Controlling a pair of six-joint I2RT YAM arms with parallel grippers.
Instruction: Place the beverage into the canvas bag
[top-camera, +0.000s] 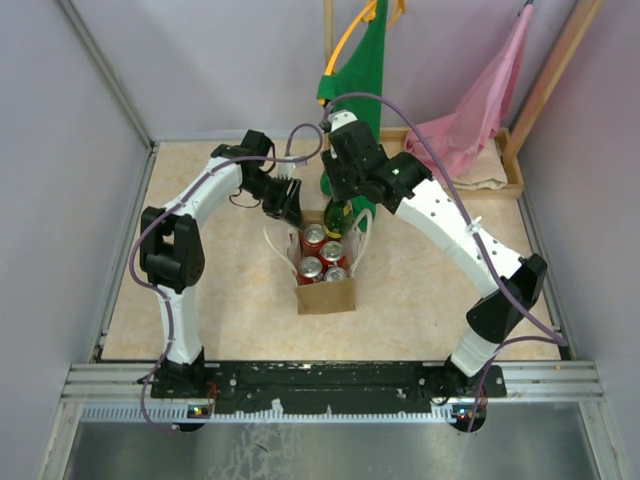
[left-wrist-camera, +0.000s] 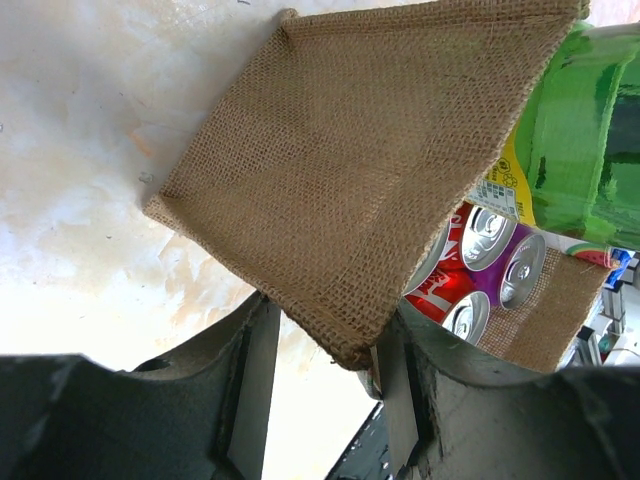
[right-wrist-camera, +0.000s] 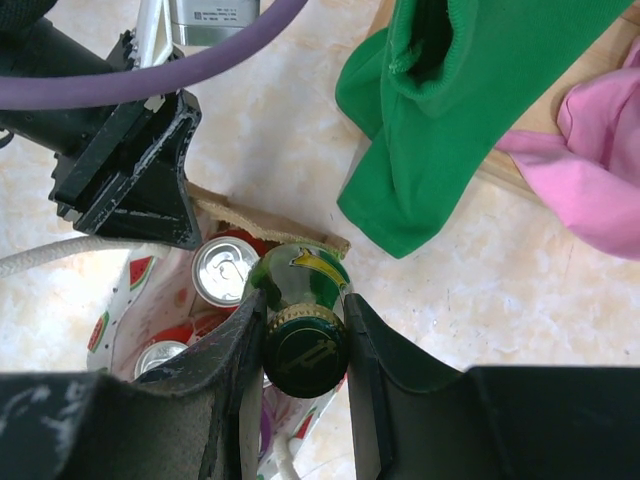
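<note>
The canvas bag (top-camera: 325, 296) stands open at the table's middle, with a cream printed body (right-wrist-camera: 118, 300) and tan side panels (left-wrist-camera: 350, 170). Several cans (top-camera: 322, 255) stand inside it. My right gripper (top-camera: 340, 198) is shut on the neck of a green glass bottle (top-camera: 337, 214), held upright over the bag's far right corner with its lower part inside the rim. The wrist view shows the bottle's cap (right-wrist-camera: 305, 348) between the jaws of that gripper (right-wrist-camera: 303, 306). My left gripper (top-camera: 288, 207) is open at the bag's far left corner. The tan panel's corner lies between its jaws (left-wrist-camera: 325, 340), against the right finger.
A green cloth (top-camera: 358, 60) and a pink cloth (top-camera: 480, 100) hang at the back. A shallow wooden tray (top-camera: 505, 185) lies at the back right. Grey walls close the table's left and right sides.
</note>
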